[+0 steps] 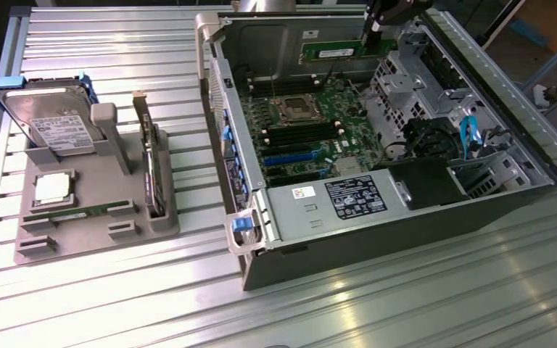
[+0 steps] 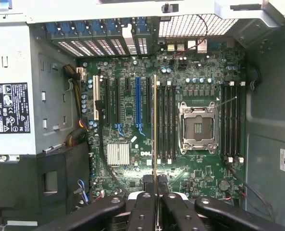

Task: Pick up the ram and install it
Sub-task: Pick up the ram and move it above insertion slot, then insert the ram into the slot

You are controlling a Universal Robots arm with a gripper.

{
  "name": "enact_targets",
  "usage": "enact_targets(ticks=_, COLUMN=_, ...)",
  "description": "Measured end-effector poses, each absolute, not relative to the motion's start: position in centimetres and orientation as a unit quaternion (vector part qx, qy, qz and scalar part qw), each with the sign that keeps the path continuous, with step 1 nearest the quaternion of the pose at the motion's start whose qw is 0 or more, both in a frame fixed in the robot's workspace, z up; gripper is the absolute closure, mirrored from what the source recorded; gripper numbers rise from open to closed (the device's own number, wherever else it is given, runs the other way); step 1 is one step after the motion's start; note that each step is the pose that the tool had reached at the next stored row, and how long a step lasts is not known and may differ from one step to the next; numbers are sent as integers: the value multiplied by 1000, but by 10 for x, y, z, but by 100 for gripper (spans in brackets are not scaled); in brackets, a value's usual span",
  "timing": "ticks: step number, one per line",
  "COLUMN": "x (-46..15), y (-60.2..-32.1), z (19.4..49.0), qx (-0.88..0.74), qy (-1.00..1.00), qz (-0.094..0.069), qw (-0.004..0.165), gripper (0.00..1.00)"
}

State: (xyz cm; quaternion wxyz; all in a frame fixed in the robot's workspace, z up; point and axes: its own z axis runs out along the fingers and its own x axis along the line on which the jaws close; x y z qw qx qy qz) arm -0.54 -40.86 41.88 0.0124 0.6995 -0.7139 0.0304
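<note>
Across the ribbed, brushed-aluminium table [image 1: 376,304] lies an open grey sheet-metal computer case [image 1: 259,43] with its flat green motherboard [image 1: 307,138] face up. Towards the exterior view's left sits a moulded grey plastic tray [image 1: 95,239] carrying a boxy silver hard drive [image 1: 56,123], a square silver processor chip [image 1: 53,187] and a thin green memory stick [image 1: 70,214]. Above the open case, the black metal gripper [image 1: 376,32] is pinched on the ram [image 1: 339,51], a long, narrow green circuit-board stick held over the motherboard; from the wrist it runs edge-on as a thin line between the two black fingers [image 2: 144,204].
</note>
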Motion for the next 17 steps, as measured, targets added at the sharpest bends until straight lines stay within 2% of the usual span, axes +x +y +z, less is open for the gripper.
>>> enact_targets(ticks=17, x=-5, y=-409, z=411, qx=699, qy=-714, qz=30, qw=12, gripper=88)
